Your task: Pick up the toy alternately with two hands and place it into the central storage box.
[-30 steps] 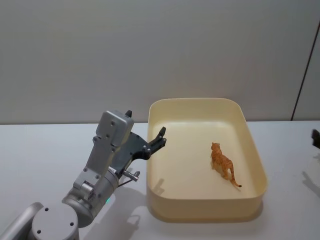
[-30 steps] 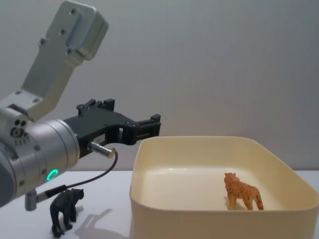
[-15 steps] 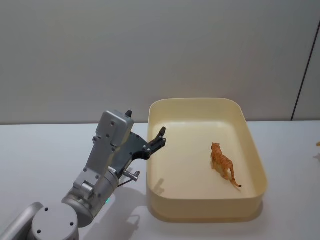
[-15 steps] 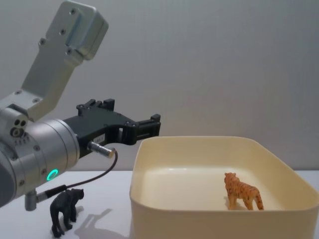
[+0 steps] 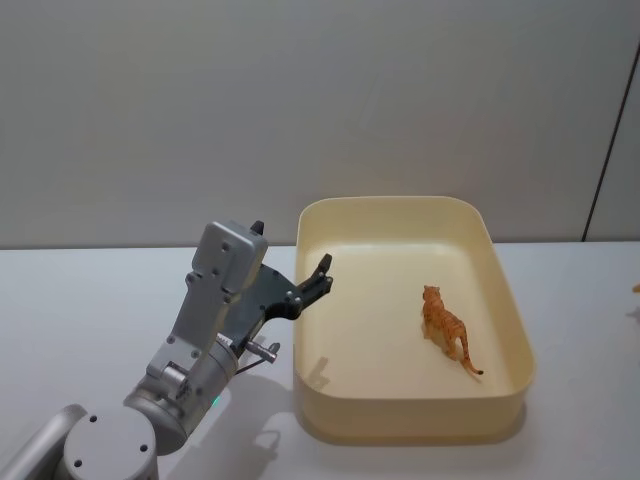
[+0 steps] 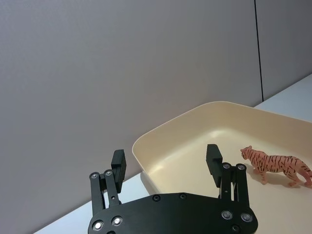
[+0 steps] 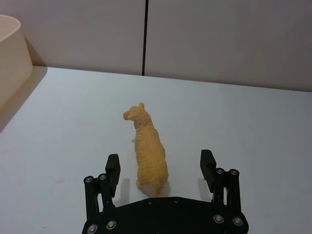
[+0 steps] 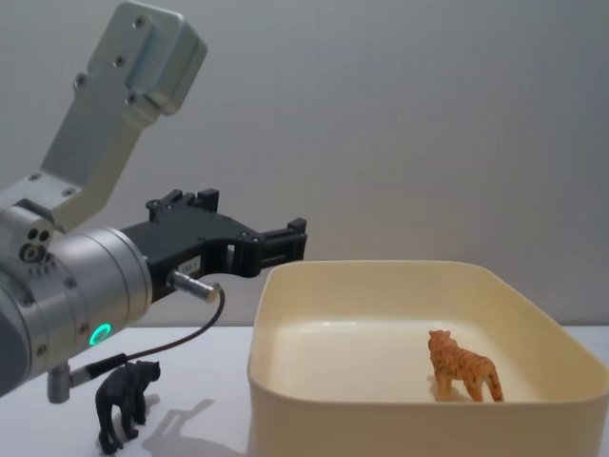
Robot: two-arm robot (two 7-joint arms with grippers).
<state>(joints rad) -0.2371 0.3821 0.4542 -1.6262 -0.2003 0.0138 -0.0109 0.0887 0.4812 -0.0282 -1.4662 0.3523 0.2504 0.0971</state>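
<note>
Toy llama (image 7: 148, 151), likely light rigid plastic, stands between the spread fingers (image 7: 113, 165) of the right gripper (image 7: 161, 160); pinch its flanks. Left gripper (image 5: 322, 272), released, hovers at the storage box's (image 5: 410, 415) nine o'clock.

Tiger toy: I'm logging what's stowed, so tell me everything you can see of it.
The tiger is an orange, plastic-looking figure with dark stripes. It stands upright on four legs on the floor of the box, in its right half, clear of the walls, head toward the far wall. Only the floor touches it; the left gripper hovers at the left rim, jaws open.
</note>
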